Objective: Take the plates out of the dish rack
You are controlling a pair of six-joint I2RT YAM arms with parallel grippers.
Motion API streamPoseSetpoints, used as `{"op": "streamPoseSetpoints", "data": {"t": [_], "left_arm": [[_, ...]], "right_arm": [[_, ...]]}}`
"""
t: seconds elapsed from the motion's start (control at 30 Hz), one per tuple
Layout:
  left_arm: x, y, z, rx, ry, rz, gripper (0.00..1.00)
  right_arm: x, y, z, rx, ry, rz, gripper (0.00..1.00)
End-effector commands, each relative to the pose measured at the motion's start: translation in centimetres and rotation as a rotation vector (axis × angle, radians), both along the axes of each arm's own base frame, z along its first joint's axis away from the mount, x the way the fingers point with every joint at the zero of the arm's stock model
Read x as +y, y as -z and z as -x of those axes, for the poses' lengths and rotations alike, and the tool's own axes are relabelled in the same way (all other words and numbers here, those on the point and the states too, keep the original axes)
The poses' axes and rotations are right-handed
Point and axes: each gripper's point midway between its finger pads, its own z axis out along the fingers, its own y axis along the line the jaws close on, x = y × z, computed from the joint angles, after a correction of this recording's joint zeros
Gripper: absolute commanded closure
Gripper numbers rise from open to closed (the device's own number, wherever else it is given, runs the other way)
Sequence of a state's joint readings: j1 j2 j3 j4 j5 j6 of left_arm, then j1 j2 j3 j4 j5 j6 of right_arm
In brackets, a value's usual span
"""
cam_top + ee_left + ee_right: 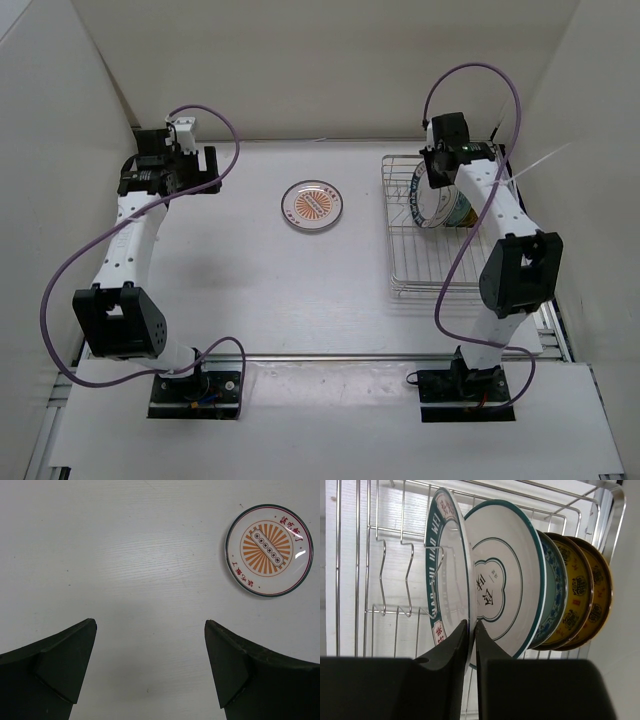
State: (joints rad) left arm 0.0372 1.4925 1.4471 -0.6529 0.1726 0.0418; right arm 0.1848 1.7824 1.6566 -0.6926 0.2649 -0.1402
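right claw (471,626) tight on rim of dark-rimmed plate (452,580) in dish rack (338,580)

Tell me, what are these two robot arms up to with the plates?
They are emptying a dish rack. One orange-sunburst plate already lies flat on the table. The right arm is down in the rack, its jaws closed on the rim of the dark-rimmed white plate at the front of the row; more plates stand upright behind it. The left arm hovers over bare table, jaws wide open and holding nothing.
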Motion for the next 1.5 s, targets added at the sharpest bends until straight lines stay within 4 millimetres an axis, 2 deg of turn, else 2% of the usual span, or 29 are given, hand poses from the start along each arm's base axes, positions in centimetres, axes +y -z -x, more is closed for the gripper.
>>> {"op": "streamPoseSetpoints", "data": {"t": [0.0,0.07,0.17,0.27,0.4,0.5,0.57,0.6,0.7,0.77,0.8,0.83,0.87,0.9,0.93,0.97,1.0,1.07,1.1,1.13,1.17,1.2,1.23,1.27,1.3,1.33,1.37,1.43,1.47], "left_arm": [[-0.4,0.3,0.3,0.009,0.024,0.008,0.0],[-0.4,0.7,0.4,0.018,0.024,0.009,0.0],[-0.7,0.5,0.3,0.009,0.034,0.016,0.0],[-0.7,0.8,0.2,0.018,0.034,0.016,0.0],[-0.2,0.7,-0.1,0.009,0.015,0.002,0.0],[0.2,1.6,-0.3,0.031,-0.004,-0.013,0.0],[0.2,1.1,-0.7,0.013,-0.004,-0.013,0.0],[0.2,1.5,-0.8,0.022,-0.004,-0.013,0.0],[-0.1,1.7,-1.1,0.021,0.0,-0.019,0.0],[-0.4,1.1,-1.4,0.0,0.014,-0.008,0.0],[-1.2,1.0,-1.9,0.0,0.037,-0.001,0.0],[-2.9,0.1,-2.0,-0.008,0.096,0.029,0.0],[-4.1,-0.4,-2.1,-0.012,0.142,0.041,0.0],[-6.0,-0.3,-2.2,-0.001,0.224,0.077,0.0],[-8.7,-2.1,-2.3,-0.032,0.307,0.089,0.0],[-11.0,-2.4,-1.6,-0.022,0.387,0.118,0.0],[-14.2,-3.5,-1.3,-0.041,0.478,0.125,0.0],[-17.7,-4.4,-0.4,-0.055,0.59,0.131,0.0],[-20.8,-4.4,0.6,-0.054,0.684,0.145,0.0],[-22.3,-5.4,1.1,-0.076,0.726,0.154,0.0],[-23.8,-6.1,2.0,-0.086,0.779,0.174,0.0],[-25.0,-6.1,2.5,-0.084,0.815,0.183,0.0],[-27.0,-6.3,3.2,-0.095,0.866,0.193,0.0],[-28.1,-7.3,4.0,-0.11,0.908,0.224,0.0],[-28.9,-7.0,4.3,-0.1,0.928,0.24,0.01],[-30.3,-6.9,4.8,-0.087,0.953,0.264,0.01],[-31.1,-7.7,5.1,-0.102,0.987,0.281,0.03],[-32.6,-7.2,5.2,-0.068,1.006,0.313,0.05],[-33.5,-7.7,5.6,-0.072,1.03,0.327,0.05]], "right_arm": [[-0.8,-2.1,-0.5,-0.045,0.064,0.054,1.0],[-1.6,-2.4,-0.6,-0.047,0.095,0.092,1.0],[-1.6,-2.9,-0.4,-0.063,0.115,0.098,1.0],[-2.4,-4.8,-0.4,-0.113,0.161,0.123,1.0],[-2.6,-8.8,0.4,-0.207,0.177,0.113,1.0],[-2.7,-11.9,1.3,-0.275,0.17,0.123,1.0],[-3.1,-13.0,1.8,-0.298,0.174,0.131,1.0],[-2.7,-13.9,2.3,-0.321,0.165,0.122,1.0],[-3.3,-16.4,3.4,-0.376,0.183,0.152,1.0],[-3.0,-17.9,4.4,-0.416,0.176,0.136,1.0],[-2.5,-18.5,4.8,-0.429,0.16,0.121,1.0],[-2.2,-18.7,5.1,-0.431,0.14,0.103,1.0],[-1.0,-19.3,5.5,-0.449,0.094,0.029,1.0],[-0.1,-19.0,6.0,-0.433,0.051,-0.013,1.0],[1.3,-18.7,6.4,-0.415,-0.018,-0.065,1.0],[2.3,-18.1,7.0,-0.384,-0.079,-0.113,1.0],[4.6,-17.4,7.8,-0.344,-0.187,-0.197,1.0],[6.3,-16.5,8.9,-0.298,-0.284,-0.266,1.0],[6.6,-15.6,9.5,-0.273,-0.328,-0.278,1.0],[7.1,-15.6,10.3,-0.267,-0.38,-0.307,1.0],[8.6,-15.5,11.1,-0.253,-0.452,-0.368,1.0],[9.1,-14.5,11.7,-0.228,-0.495,-0.375,1.0],[9.3,-14.7,12.4,-0.228,-0.522,-0.405,1.0],[9.4,-14.8,12.5,-0.237,-0.534,-0.42,1.0],[10.2,-15.0,13.1,-0.24,-0.591,-0.449,1.0],[10.4,-15.0,13.7,-0.236,-0.609,-0.472,1.0],[10.4,-15.1,13.8,-0.237,-0.626,-0.482,1.0],[10.6,-15.3,14.4,-0.236,-0.649,-0.509,1.0],[11.0,-15.4,14.9,-0.235,-0.679,-0.524,1.0]]}}
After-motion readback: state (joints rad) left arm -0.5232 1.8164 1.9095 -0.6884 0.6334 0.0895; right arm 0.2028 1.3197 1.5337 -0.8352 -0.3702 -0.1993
